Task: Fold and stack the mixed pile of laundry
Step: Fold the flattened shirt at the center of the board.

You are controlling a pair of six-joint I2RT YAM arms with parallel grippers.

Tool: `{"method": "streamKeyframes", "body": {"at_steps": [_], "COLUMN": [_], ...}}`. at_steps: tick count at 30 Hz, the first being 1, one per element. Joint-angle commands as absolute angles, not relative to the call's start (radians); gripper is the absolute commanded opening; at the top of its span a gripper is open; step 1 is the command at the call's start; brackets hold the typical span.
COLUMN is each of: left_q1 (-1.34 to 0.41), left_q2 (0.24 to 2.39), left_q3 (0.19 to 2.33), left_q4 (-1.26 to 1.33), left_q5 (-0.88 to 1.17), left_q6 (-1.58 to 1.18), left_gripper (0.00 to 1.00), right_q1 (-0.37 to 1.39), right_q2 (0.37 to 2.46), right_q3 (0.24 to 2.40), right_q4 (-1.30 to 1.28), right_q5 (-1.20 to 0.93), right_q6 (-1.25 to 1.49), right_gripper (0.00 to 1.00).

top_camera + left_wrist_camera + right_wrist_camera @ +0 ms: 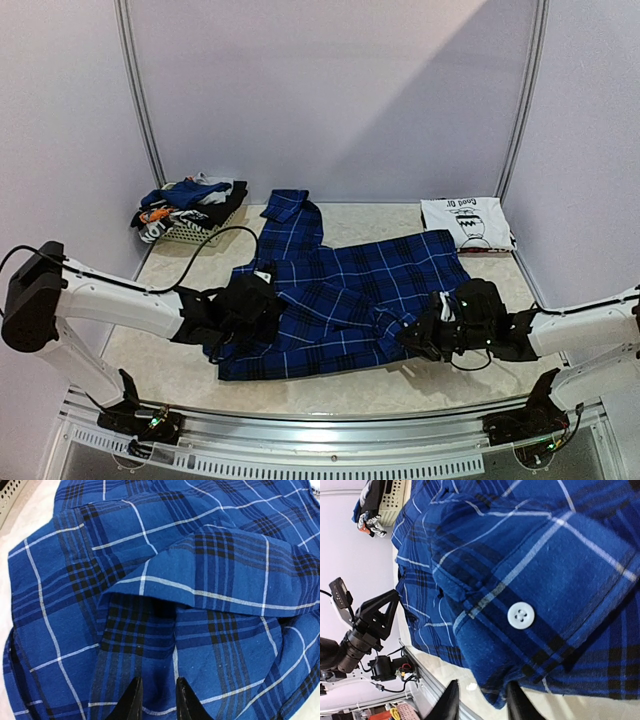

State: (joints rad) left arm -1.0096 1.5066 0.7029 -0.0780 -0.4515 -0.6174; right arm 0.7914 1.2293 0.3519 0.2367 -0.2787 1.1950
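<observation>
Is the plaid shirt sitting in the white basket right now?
No, the plaid shirt lies spread on the table, apart from the basket at the far left.

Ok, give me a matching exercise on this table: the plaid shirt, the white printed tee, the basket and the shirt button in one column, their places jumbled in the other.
Things:
1. plaid shirt
2. white printed tee
3. basket
4. white button

Places:
A. back left, heaped with clothes
B. sewn near a corner of plaid cloth
C. spread across the middle of the table
D. folded, back right

Pairs: 1-C, 2-D, 3-A, 4-B
</observation>
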Motion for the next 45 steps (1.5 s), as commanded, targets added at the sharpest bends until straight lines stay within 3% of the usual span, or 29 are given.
{"method": "streamKeyframes", "body": {"at_steps": [1,6,14,21,28,37,45], "left_q1": [-0.999,-0.999,-1.007,-1.006,-1.013,-1.110,-1.118], "left_q2": [1.534,1.542,1.529,1.571,1.548,1.306,1.155], "left_q3": [0.680,0.668,0.614,0.600,0.577,0.629,0.549], "left_q4": [-0.021,0.022,0.069,0.077,0.075,-0.186,-0.215], "left_q5": [-0.438,-0.425,-0.408,-0.466,-0.536,-0.571,-0.621], "left_q6": [-0.631,-0.635,-0.660,-0.664,-0.693,-0.694,-0.730], "left_gripper": [0.22,0.20,0.20,0.20,0.20,0.28,0.30], "right_q1": [0.795,0.796,0.760,0.516,0.446,0.429,0.429], "right_q2": [1.237,1.251,1.157,0.909,0.897,0.967,0.995], "right_q3": [0.343,0.360,0.556,0.649,0.665,0.695,0.793], "right_q4": [0.273,0.263,-0.206,-0.547,-0.574,-0.528,-0.516], "right_q5": [-0.225,-0.196,-0.051,-0.021,-0.051,-0.098,-0.092], "right_q6": [1.190,1.165,0.979,0.785,0.719,0.649,0.488], "right_gripper": [0.28,0.00,0.00,0.00,0.00,0.00,0.00]}}
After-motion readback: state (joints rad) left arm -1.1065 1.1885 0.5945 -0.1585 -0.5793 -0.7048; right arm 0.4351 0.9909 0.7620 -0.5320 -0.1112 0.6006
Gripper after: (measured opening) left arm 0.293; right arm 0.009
